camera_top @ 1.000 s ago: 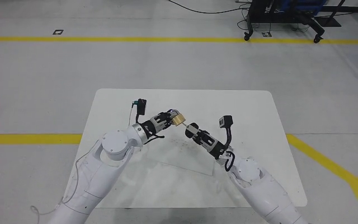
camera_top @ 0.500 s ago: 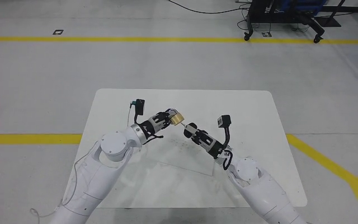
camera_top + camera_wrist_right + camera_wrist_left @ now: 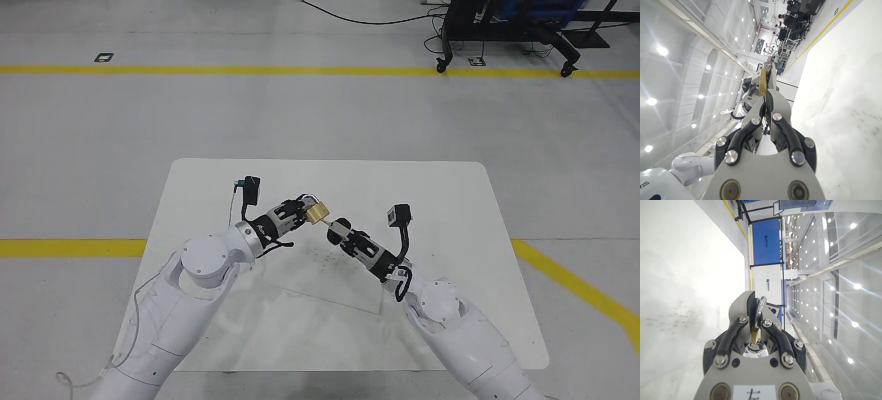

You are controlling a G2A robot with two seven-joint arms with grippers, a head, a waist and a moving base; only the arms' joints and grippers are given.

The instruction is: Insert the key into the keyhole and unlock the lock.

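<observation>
Brass lock (image 3: pixel 318 211) observed clamped in left gripper (image 3: pixel 304 210), raised over table (image 3: pixel 430 195), near its middle. Noted key (image 3: pixel 764 94) pinched tight in right gripper (image 3: pixel 337 227), tip meeting lock's narrow end face. Cannot tell how deep inserted.

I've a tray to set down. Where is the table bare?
Bare: the table's far strip beyond the lock and its far corners. Crowded: the middle, where the left gripper holds it and the right gripper the key.
</observation>
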